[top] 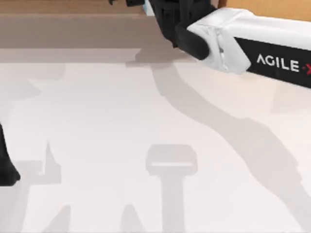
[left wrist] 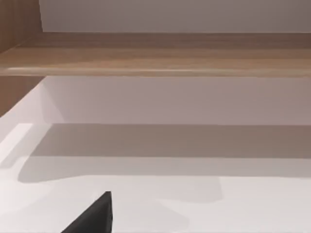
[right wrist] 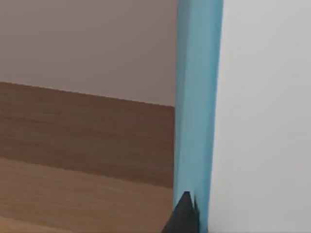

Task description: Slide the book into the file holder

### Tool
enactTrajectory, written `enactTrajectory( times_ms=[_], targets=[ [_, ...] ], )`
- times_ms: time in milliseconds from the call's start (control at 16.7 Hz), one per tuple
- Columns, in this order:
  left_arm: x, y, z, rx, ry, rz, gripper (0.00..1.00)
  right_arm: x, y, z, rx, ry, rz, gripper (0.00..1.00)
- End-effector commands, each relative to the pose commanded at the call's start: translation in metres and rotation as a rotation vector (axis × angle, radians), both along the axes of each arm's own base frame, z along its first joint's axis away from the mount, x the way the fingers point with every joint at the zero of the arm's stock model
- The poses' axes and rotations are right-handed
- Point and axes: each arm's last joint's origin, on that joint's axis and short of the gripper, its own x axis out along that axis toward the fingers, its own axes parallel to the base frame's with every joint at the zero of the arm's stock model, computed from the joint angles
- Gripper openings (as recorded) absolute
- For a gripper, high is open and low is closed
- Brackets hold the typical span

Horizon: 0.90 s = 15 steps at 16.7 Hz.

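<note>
- Where the top view meets its left edge, my left arm [top: 6, 165] sits low over the counter [top: 97, 121], parked.
- The left claw [left wrist: 92, 221] shows as a dark tip above the white counter, facing a wooden ledge [left wrist: 155, 58]. Whether it is released or clenched I cannot tell.
- The middle of the counter carries grey shadows of the arms.
- At the far edge, near the top view's centre, a teal sliver of the book [top: 146, 6] shows just left of my right claw [top: 170, 22].
- Seen from the right wrist, the book's teal cover runs as a straight band away from the claw. One dark fingertip [right wrist: 184, 216] lies against that cover, so I record the claw as grasping the book.
- My right arm [top: 252, 43], white with white lettering on a black panel, reaches in from the top view's right edge towards the far edge.
</note>
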Motion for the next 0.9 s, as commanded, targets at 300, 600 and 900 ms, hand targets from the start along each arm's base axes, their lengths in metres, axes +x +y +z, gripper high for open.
enactTrajectory(
  times_ms=[300,600,900],
  targets=[
    [0.0,0.0,0.0,0.0,0.0,0.0,1.0,-0.047,-0.056,0.037,0.046,0.2,0.158,0.0],
    [0.0,0.0,0.0,0.0,0.0,0.0,1.0,-0.086,-0.13,0.035,0.194,0.456,0.18,0.0],
    [0.0,0.0,0.0,0.0,0.0,0.0,1.0,-0.101,-0.203,0.005,0.459,0.673,0.022,0.0]
  ],
)
